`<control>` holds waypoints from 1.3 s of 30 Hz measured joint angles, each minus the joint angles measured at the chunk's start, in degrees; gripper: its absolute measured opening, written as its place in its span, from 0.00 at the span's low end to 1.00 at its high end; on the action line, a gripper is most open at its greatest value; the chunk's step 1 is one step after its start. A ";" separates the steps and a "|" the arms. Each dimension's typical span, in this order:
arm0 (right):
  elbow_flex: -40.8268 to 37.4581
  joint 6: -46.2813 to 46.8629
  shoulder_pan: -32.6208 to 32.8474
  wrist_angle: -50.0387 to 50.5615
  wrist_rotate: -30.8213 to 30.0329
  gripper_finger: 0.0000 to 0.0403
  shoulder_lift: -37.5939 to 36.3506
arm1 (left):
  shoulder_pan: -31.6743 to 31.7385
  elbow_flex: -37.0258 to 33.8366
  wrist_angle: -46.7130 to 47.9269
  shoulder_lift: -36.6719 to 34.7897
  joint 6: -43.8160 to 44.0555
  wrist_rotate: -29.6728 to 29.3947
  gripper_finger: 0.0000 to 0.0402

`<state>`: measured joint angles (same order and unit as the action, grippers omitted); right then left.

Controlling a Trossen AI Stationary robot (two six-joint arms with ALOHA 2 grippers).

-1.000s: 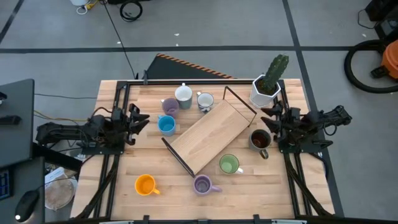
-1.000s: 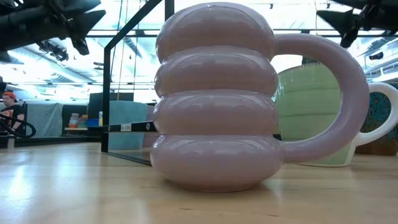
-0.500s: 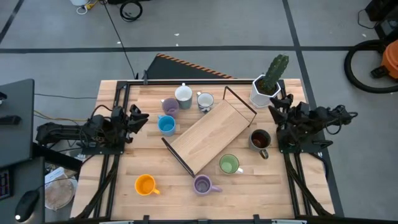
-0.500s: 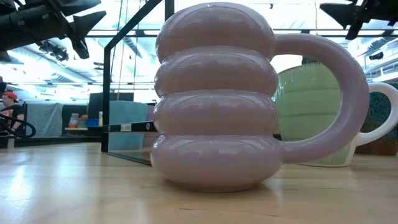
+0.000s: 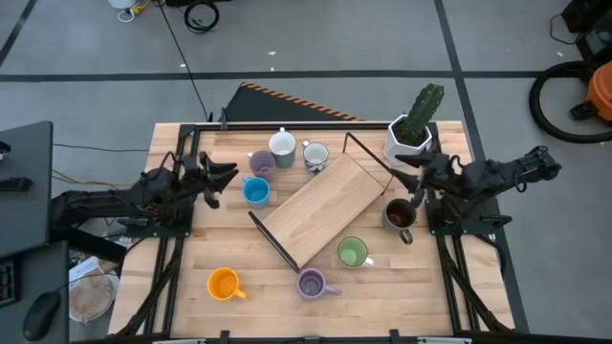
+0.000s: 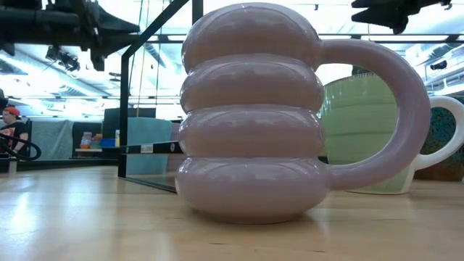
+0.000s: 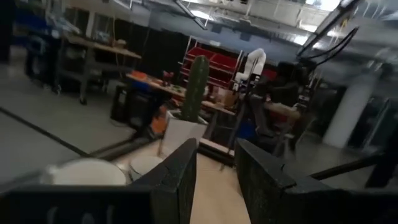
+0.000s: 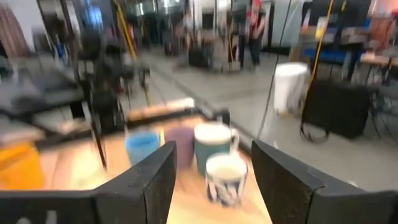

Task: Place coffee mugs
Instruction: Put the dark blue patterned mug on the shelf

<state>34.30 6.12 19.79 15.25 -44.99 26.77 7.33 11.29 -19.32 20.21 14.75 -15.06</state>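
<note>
Both claws empty, jaws apart.
My left gripper (image 5: 227,173) nears the blue mug (image 5: 255,192): rigid, glazed, slippery, breakable; I'd grip its rim.

The wooden table (image 5: 191,315) sits on a grey concrete floor (image 5: 316,38) with dark seam lines crossing it; a black cable (image 5: 182,57) trails over the floor toward the table, and a black-and-orange striped strip (image 5: 287,98) lies just behind the far edge. Out in the room it's a workshop sort of space with bright ceiling light strips (image 6: 65,54); red storage bins (image 7: 208,62) on shelving, cluttered benches (image 7: 106,50), and a white bin (image 8: 291,87) by a dark cabinet (image 8: 339,106).
</note>
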 joint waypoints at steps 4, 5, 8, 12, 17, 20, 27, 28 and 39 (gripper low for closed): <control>6.35 7.04 0.00 12.14 0.92 0.53 6.14 | 1.57 0.69 -2.35 3.26 -4.05 -0.17 0.29; 7.78 8.69 0.00 14.93 2.00 0.53 7.51 | 1.97 0.72 -3.26 4.08 -4.74 -0.19 0.29; 12.19 14.59 0.00 22.83 6.45 0.53 12.07 | 3.21 0.74 -5.33 6.05 -6.08 -0.21 0.29; 16.99 25.91 0.00 34.92 12.83 0.53 18.71 | 4.33 0.74 -8.56 8.25 -7.11 -0.20 0.29; 19.43 37.32 0.00 44.18 20.80 0.53 27.38 | 4.77 0.76 -12.50 10.36 -9.76 -0.29 0.29; 21.60 41.45 0.00 48.30 25.99 0.53 32.98 | 4.77 0.79 -14.51 11.77 -11.41 -0.40 0.29; 29.52 43.55 -1.00 60.10 34.21 0.53 45.73 | 4.77 0.04 -13.85 16.15 -13.59 -0.60 0.29; 30.42 43.41 -1.50 60.38 35.86 0.53 47.10 | 4.77 -0.10 -13.92 16.90 -14.58 -1.53 0.29; 32.59 46.11 -3.54 64.86 40.47 0.60 54.69 | 4.77 -0.11 -22.07 18.16 -19.96 -9.12 0.29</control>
<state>66.89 52.24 16.25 80.11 -4.53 81.45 12.10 11.18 -41.39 38.37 -5.21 -24.18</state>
